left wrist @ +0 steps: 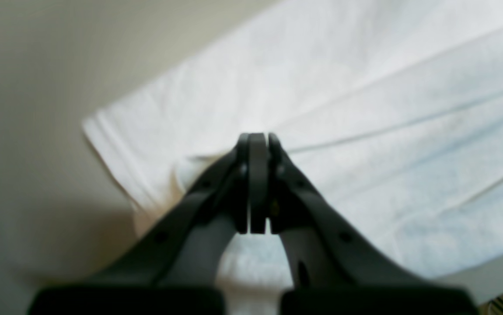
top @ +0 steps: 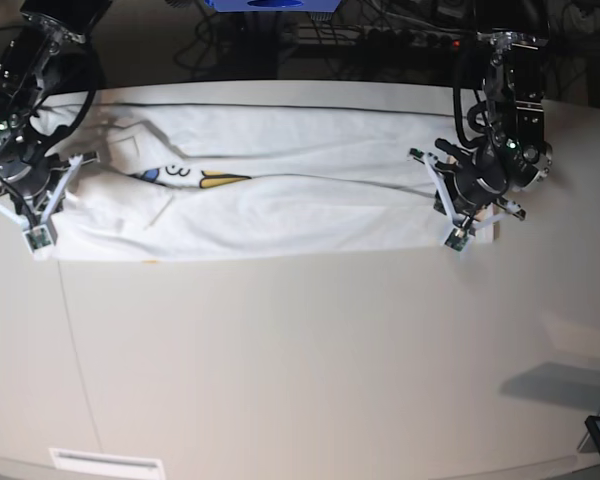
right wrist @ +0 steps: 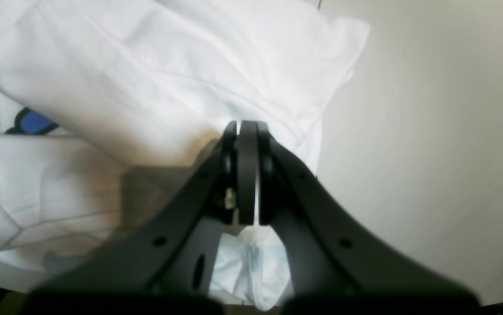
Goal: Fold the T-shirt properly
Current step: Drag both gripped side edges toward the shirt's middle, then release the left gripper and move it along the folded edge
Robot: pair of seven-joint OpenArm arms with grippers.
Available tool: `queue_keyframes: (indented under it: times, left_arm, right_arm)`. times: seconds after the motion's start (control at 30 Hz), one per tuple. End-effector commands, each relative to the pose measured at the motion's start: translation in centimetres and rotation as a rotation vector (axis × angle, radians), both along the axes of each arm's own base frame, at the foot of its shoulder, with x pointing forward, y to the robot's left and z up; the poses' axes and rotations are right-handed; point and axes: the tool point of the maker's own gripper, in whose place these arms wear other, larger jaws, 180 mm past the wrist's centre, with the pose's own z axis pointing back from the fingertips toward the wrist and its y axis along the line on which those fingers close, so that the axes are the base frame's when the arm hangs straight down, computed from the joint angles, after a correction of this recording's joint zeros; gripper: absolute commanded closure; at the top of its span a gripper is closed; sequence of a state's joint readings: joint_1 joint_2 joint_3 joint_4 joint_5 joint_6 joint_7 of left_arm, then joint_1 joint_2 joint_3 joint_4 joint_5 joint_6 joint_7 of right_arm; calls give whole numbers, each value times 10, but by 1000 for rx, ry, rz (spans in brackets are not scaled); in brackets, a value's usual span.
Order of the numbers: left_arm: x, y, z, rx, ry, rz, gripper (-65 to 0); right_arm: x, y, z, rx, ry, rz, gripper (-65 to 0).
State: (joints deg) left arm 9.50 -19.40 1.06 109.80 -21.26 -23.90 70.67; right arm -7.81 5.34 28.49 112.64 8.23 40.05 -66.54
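White cloth: the T-shirt (top: pixel 270 205) lies stretched in a long band across the far half of the table (top: pixel 300 360), folded lengthwise, plain reverse mostly uppermost.
Print: a sliver of a blue and yellow cartoon face shows in the fold left of centre in the base view; a blue and black patch shows at the left edge of the right wrist view.
Left gripper (left wrist: pixel 258 140): at the shirt's end on the base view's right, jaws pressed together with white fabric beneath the fingers; it hovers empty above the T-shirt corner.
Right gripper (right wrist: pixel 247 127): at the opposite end, on the base view's left, jaws pressed together; crumpled cloth sits under the closed fingers, and it hovers empty above the T-shirt edge there.
Cloth condition: long creases run along the band; the end near the left gripper shows layered, stacked edges; the end near the right gripper is more rumpled.
Table surface: pale beige, matte, with the shirt's near edge running roughly straight between the two grippers.
Background: cables and dark equipment beyond the far table edge; details too dim to name.
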Motion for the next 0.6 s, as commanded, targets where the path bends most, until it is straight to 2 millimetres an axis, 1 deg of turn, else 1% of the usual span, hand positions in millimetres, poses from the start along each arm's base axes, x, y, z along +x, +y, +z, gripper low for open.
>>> queue_keyframes:
  times: [0.0, 0.07, 0.1, 0.13, 0.23, 0.3, 0.33, 0.37, 0.43, 0.57]
  left_arm:
    - [4, 0, 12, 5, -44, -10, 0]
    - [0, 3, 22, 15, -69, -9, 0]
    - [-2, 10, 26, 19, -79, 13, 0]
    - [-4, 21, 29, 24, -89, 52, 0]
    - [-8, 60, 41, 38, -141, 182, 0]
    - [-11, 79, 50, 49, -197, 228, 0]
    - [-13, 87, 54, 54, -220, 244, 0]
    - [-16, 93, 56, 59, -233, 256, 0]
    - [-18, 98, 61, 67, -267, 232, 0]
    - [-25, 100, 64, 84, -272, 136, -3]
  right_arm:
    - [6, -2, 9, -7, -37, 4, -9]
    - [5, -1, 8, -6, -31, 5, -9]
    - [3, 0, 6, -6, -23, 8, -9]
    - [2, 6, 3, 1, -20, 28, -9]
    - [2, 46, -6, 28, -10, 161, -7]
    - [0, 68, -9, 62, -31, 229, -7]
    - [-1, 76, -10, 75, -39, 250, -7]
    - [-1, 80, -11, 82, -42, 262, -7]
    - [-5, 88, -14, 95, -39, 281, -9]
    - [-8, 103, -17, 114, -33, 324, -10]
